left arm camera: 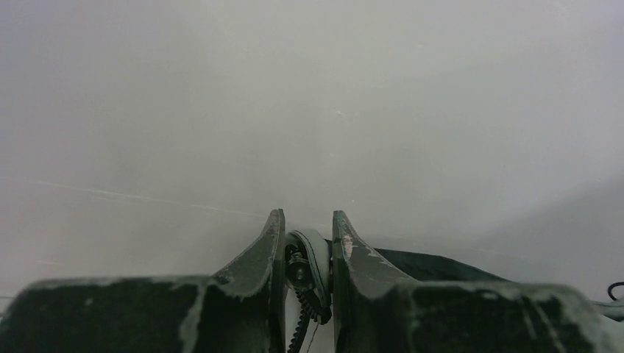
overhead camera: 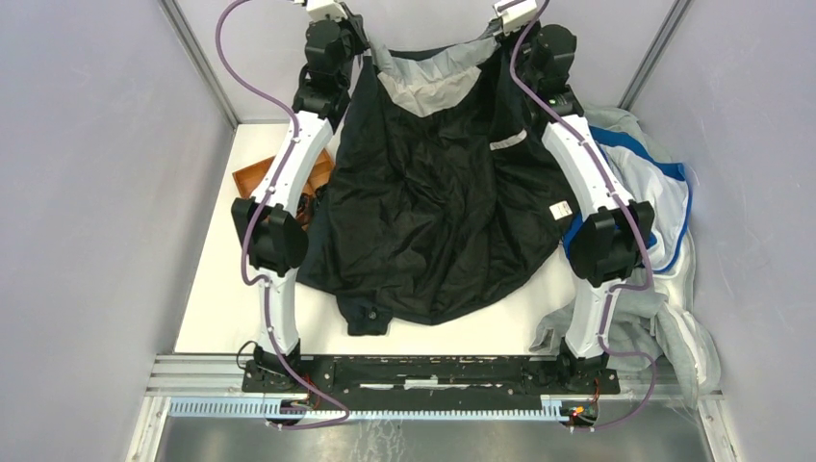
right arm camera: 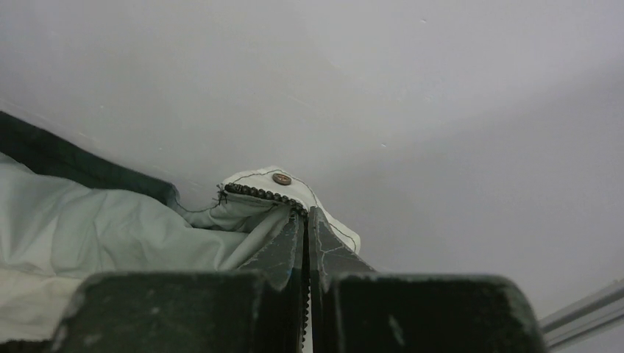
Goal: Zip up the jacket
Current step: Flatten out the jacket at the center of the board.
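Left gripper [left arm camera: 307, 229] first: its fingers [left arm camera: 266, 254] are pinched in on a pale strip of collar edge, with a run of zipper teeth [left arm camera: 300, 320] caught between them. So it's gripping the jacket, not empty. Right gripper [right arm camera: 305, 219] is the same story. Its fingers [right arm camera: 283, 254] are squeezed almost flat together on the other pale corner, where a row of teeth and a little snap button [right arm camera: 281, 179] poke out past the tips. Both wrist cams mostly stare at the blank wall [left arm camera: 309, 95].

From the overhead view, the jacket [overhead camera: 433, 212] is held by its two top corners at the far end of the table [overhead camera: 216, 308]. The light grey hood [overhead camera: 423, 87] sags between the grippers. The dark body spills toward the arm bases, hem nearest them. White labels [overhead camera: 507, 141] are showing, so I think the lining faces up and the thing is wide open, not zipped at all. A blue-and-white top [overhead camera: 669, 183] and a grey sweatshirt [overhead camera: 674, 337] are heaped off to the right, and a brown tray [overhead camera: 258, 178] peeks out on the left.

My read is that this is the spread-it-out step. Next it needs the collar set down flat. Then both grippers go for the bottom of the front edges by the hem, to seat one side into the slider. I can't spot the slider anywhere here.
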Robot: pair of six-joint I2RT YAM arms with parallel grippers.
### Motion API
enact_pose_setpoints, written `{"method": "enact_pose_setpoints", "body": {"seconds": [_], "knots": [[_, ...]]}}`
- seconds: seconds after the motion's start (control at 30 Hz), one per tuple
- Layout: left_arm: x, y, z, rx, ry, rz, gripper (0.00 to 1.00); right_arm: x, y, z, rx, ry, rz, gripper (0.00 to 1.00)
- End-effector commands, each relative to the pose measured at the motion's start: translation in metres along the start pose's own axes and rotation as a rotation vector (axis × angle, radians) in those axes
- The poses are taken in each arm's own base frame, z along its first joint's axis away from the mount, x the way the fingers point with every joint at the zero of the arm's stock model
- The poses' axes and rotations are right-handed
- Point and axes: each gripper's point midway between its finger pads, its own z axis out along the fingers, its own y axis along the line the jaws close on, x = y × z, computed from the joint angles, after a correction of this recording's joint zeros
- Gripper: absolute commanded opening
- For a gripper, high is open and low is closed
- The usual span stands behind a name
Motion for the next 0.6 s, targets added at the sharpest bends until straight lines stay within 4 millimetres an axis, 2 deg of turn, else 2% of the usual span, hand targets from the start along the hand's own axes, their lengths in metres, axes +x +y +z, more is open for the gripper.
{"method": "enact_pose_setpoints", "body": {"seconds": [0.0, 0.13, 0.2, 0.27, 0.3, 0.33, 0.37, 0.47, 0.57], "knots": [[0.001, 0.003, 0.013, -0.035, -0.039, -0.085, 0.02, -0.035, -0.005, 0.01, 0.066, -0.096, 0.022, 0.0], [0.023, 0.018, 0.027, -0.114, -0.047, -0.128, 0.02, -0.013, 0.008, 0.026, 0.11, -0.076, -0.045, 0.01], [0.031, 0.022, 0.032, -0.133, -0.047, -0.149, 0.04, 0.005, 0.02, 0.034, 0.092, -0.046, -0.069, 0.14], [0.033, 0.025, 0.033, -0.15, -0.044, -0.161, 0.23, 0.025, 0.034, 0.038, 0.057, -0.002, -0.083, 0.32], [0.032, 0.027, 0.033, -0.156, -0.042, -0.158, 0.36, 0.03, 0.037, 0.037, 0.037, 0.011, -0.087, 0.42], [0.02, 0.031, 0.029, -0.173, -0.044, -0.136, 0.63, 0.035, 0.039, 0.034, -0.005, 0.028, -0.075, 0.57], [0.014, 0.034, 0.026, -0.184, -0.045, -0.124, 0.73, 0.034, 0.037, 0.031, -0.023, 0.032, -0.061, 0.63], [-0.029, 0.049, 0.007, -0.219, -0.06, -0.11, 0.94, 0.025, 0.023, 0.017, -0.102, 0.025, -0.03, 0.8], [-0.058, 0.057, -0.018, -0.202, -0.03, -0.056, 0.99, 0.016, 0.007, -0.004, -0.188, 0.036, 0.001, 0.9]]}}
